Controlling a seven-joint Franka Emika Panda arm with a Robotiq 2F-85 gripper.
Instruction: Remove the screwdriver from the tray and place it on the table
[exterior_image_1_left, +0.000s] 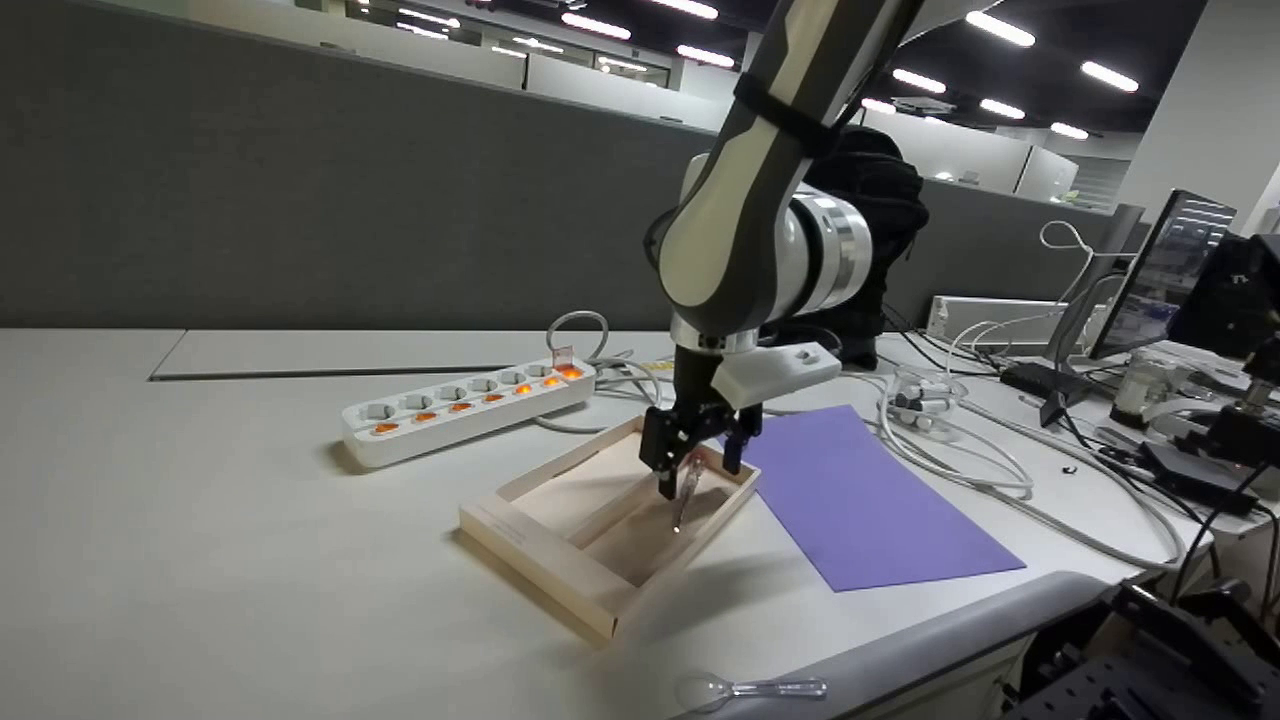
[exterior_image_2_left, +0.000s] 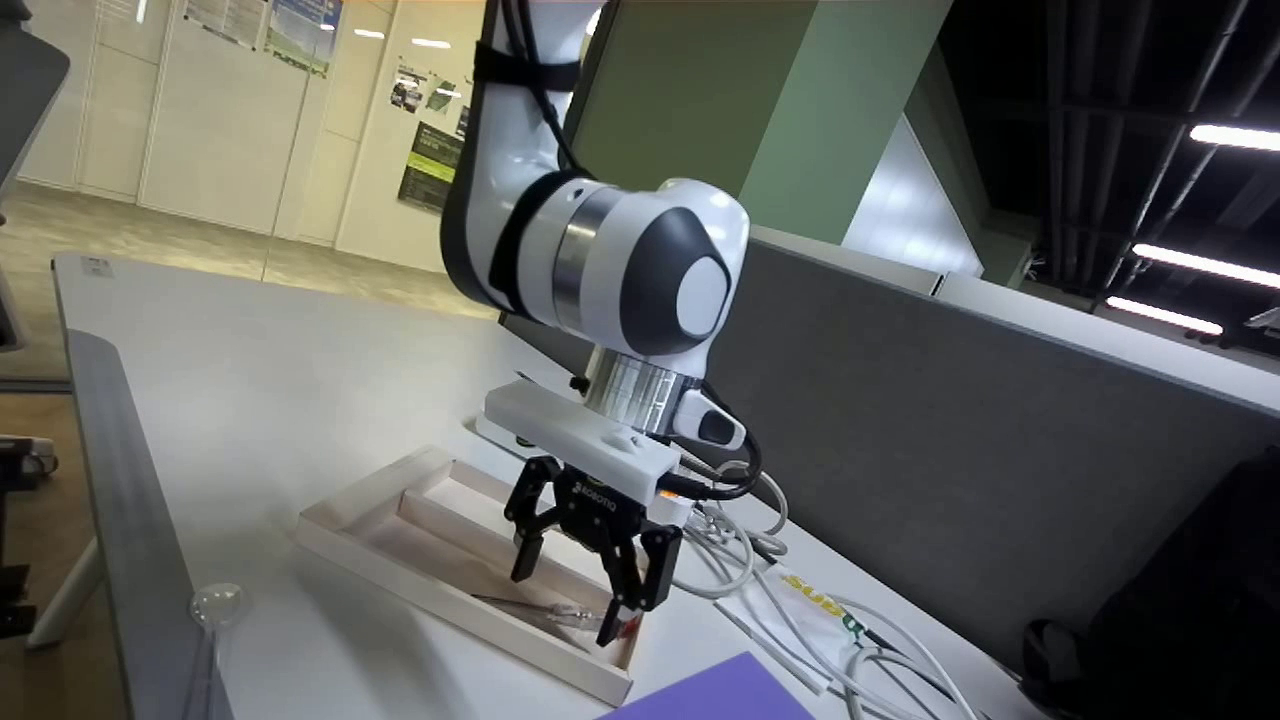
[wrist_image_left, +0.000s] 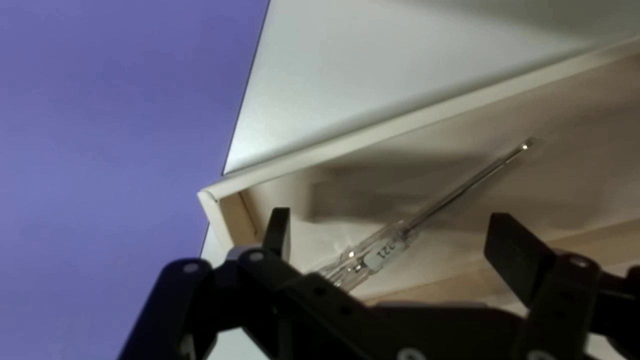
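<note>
Across the smooth, pale grey table (exterior_image_1_left: 200, 560), seen in an exterior view, a long white plastic power strip (exterior_image_1_left: 465, 412) lies slantwise on the left, its round sockets lined up beside orange switches. Right of it and nearer sits the shallow tray (exterior_image_1_left: 540, 572), a light-wood rectangle with raised rims and a divider making two long compartments. Over it hangs my black, jointed gripper (exterior_image_1_left: 700, 472), its blunt fingers spread wide. Just below, in the tray's right compartment, I have the screwdriver (exterior_image_1_left: 686, 498) lying at a slant: thin shiny shaft, see-through handle turning reddish at the end; whether I touch it I cannot tell. At the table's near edge lies a clear, glossy spoon (exterior_image_1_left: 775, 689) with a rounded bowl. Farther right come a flat purple sheet (exterior_image_1_left: 870, 510) and looping white cables (exterior_image_1_left: 1000, 485).
</note>
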